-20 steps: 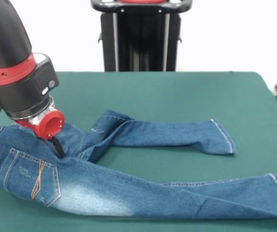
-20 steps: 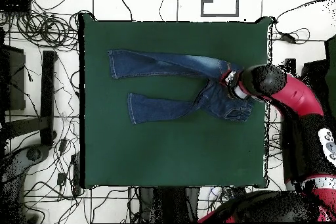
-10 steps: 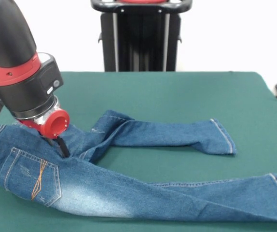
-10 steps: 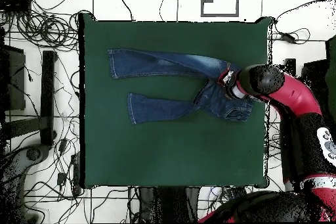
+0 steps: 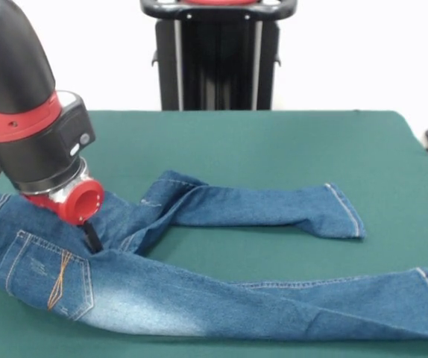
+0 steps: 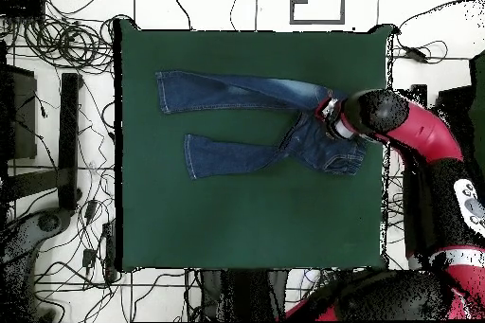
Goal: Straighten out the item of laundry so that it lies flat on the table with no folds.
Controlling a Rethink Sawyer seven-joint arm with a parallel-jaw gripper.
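Observation:
The blue denim jeans (image 5: 199,291) lie on the dark green table (image 5: 274,142), back side up. The waist is at the left, with a back pocket (image 5: 50,272) stitched in orange-tan. The near leg runs flat to the right edge. The far leg (image 5: 274,205) bends and bunches where it joins the seat. My gripper (image 5: 91,237) presses down into the folds at the seat, under the red wrist ring. In the overhead view the jeans (image 6: 246,92) lie in the table's upper half, and the gripper (image 6: 327,116) is at their right end.
The robot's black pedestal (image 5: 218,56) stands behind the table's far edge. My thick arm (image 5: 20,112) hides the left end of the jeans' waist. Cables (image 6: 57,35) lie on the floor around the table (image 6: 237,215). The jeans' waist sits near the table's edge.
The gripper shifted slightly right, then dropped a little lower into the cloth at the seat. The jeans have hardly moved.

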